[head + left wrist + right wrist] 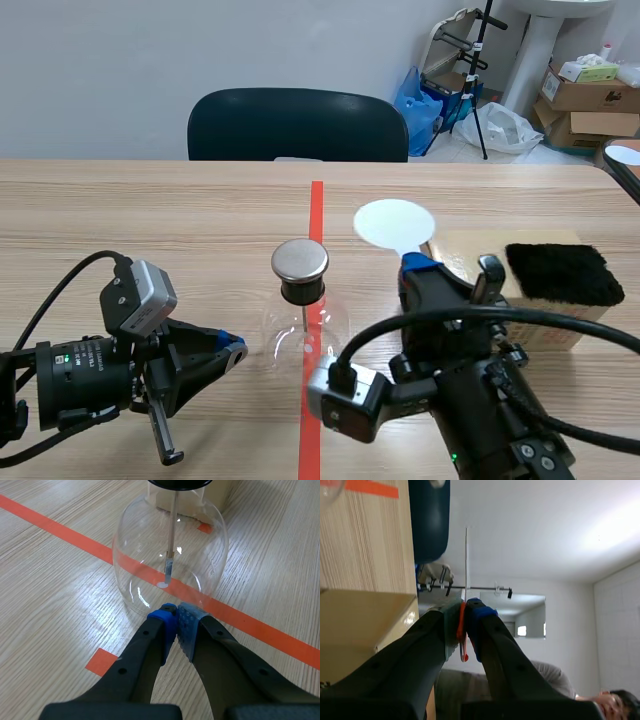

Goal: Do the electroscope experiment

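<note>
Our right tool (420, 263) pinches white round flat disc (395, 224), near, right of round steel cap (300, 259) on clear glass flask (170, 555); left tool (176, 617) pressed together, empty.

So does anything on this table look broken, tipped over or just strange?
Nothing stands out. The glass electroscope stands upright on the red tape line, its metal cap in place. The black fur pad lies flat on the box. The right gripper holds the white disc level.

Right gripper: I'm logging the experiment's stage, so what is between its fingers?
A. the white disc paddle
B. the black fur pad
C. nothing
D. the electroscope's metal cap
A: the right gripper is shut on the white disc paddle, pinching its orange handle in the right wrist view.
</note>
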Tool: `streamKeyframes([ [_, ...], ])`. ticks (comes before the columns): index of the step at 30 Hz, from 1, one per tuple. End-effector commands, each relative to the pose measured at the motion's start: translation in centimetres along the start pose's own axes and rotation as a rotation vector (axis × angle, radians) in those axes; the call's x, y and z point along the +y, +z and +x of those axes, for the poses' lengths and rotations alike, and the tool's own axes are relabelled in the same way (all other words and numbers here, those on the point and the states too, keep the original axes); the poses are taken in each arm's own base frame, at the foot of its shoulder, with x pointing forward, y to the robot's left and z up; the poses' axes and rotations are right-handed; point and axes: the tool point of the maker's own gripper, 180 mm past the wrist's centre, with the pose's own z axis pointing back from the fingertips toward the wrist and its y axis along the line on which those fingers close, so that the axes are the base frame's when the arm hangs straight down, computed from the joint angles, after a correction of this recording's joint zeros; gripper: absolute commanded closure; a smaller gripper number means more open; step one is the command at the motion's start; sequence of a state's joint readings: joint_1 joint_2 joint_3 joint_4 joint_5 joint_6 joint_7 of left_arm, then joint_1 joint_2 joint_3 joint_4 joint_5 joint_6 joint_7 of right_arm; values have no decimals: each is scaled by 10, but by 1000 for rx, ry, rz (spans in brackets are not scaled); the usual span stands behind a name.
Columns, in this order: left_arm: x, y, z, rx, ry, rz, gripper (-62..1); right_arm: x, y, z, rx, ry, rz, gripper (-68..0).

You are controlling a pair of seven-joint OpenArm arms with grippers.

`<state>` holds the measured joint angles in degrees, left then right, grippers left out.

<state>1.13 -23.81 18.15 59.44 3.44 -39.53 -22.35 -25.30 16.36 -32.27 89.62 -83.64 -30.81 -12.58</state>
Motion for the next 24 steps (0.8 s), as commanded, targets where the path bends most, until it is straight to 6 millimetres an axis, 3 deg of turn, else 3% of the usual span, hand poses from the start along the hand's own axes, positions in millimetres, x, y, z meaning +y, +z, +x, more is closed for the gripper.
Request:
streamKeyframes([
  [1, 0, -2, 9, -32, 0, -2, -38, -7, -2, -9, 34, 5, -26, -9],
  [15, 0, -2, 9, -33, 1, -2, -38, -7, 2, -44, 235, 2, -26, -9],
  [24, 0, -2, 9, -32, 1, -2, -38, -7, 1, -40, 207, 2, -26, -9],
])
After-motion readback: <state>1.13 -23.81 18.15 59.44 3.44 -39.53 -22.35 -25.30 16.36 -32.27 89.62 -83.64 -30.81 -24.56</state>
